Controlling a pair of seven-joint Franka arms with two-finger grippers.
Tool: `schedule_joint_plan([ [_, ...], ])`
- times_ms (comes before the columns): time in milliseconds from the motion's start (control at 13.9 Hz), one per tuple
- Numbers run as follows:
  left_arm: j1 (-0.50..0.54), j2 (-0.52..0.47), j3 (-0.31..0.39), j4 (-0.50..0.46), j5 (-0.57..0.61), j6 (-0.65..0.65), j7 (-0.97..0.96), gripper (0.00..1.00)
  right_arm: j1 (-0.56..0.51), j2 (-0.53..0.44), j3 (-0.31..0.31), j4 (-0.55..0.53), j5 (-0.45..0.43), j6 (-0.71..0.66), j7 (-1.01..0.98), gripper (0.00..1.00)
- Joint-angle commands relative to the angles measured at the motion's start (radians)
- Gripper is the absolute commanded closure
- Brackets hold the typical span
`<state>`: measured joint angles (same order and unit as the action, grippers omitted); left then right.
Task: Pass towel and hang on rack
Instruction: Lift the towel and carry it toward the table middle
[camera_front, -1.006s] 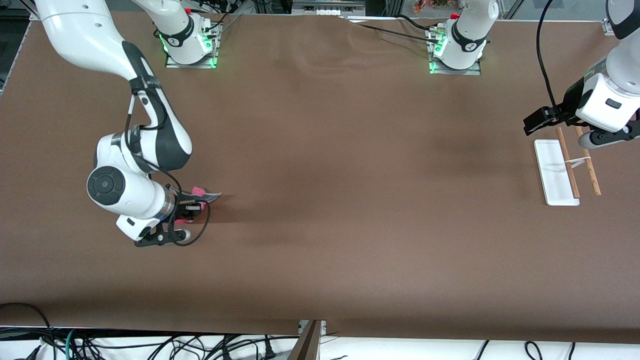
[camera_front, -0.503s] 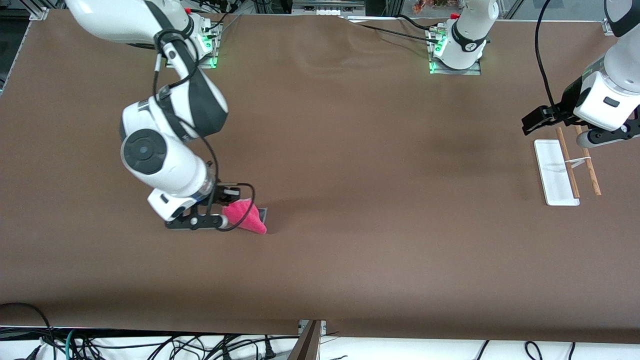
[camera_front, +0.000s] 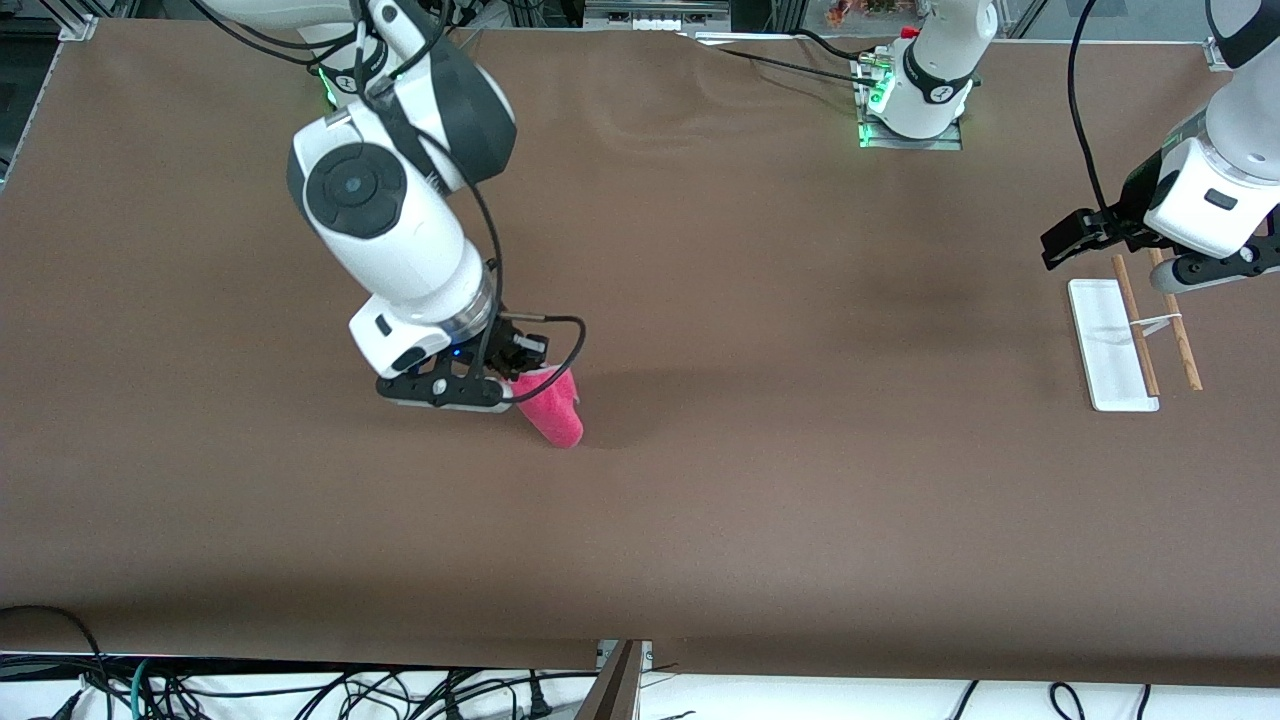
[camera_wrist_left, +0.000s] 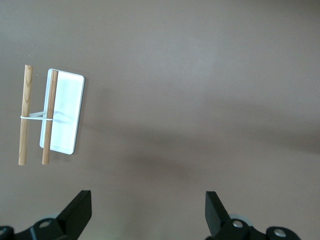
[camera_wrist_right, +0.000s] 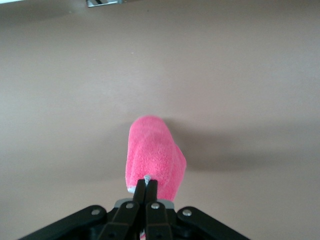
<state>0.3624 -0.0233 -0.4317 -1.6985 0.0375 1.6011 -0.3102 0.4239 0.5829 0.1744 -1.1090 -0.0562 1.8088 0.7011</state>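
My right gripper (camera_front: 512, 385) is shut on an edge of the pink-red towel (camera_front: 552, 408) and holds it up over the middle of the table; the towel hangs folded from the fingers (camera_wrist_right: 146, 186), as the right wrist view (camera_wrist_right: 152, 157) shows. The rack (camera_front: 1135, 335) stands at the left arm's end of the table, with a white base and two brown rods (camera_front: 1176, 322). My left gripper (camera_front: 1190, 272) is open and empty above the rack's end. In the left wrist view its fingertips (camera_wrist_left: 80, 210) are wide apart over bare table beside the rack (camera_wrist_left: 57, 116).
The brown table cover (camera_front: 760, 470) lies flat around both arms. The two arm bases (camera_front: 910, 105) stand along the edge farthest from the front camera. Cables hang below the near edge.
My right arm has lifted the towel off the table and carried it toward the table's middle. The left arm has barely moved.
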Motion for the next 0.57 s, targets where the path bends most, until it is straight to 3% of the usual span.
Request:
schedule_joint_plan([
  [0, 0.012, -0.006, 0.004, 0.008, -0.016, -0.004, 0.019, 0.0, 0.05, -0.029, -0.003, 0.018, 0.006, -0.02, 0.07, 1.0],
  [503, 0.013, -0.006, 0.004, 0.008, -0.016, -0.004, 0.019, 0.0, 0.179, -0.02, -0.007, 0.018, 0.003, 0.067, 0.233, 1.0],
])
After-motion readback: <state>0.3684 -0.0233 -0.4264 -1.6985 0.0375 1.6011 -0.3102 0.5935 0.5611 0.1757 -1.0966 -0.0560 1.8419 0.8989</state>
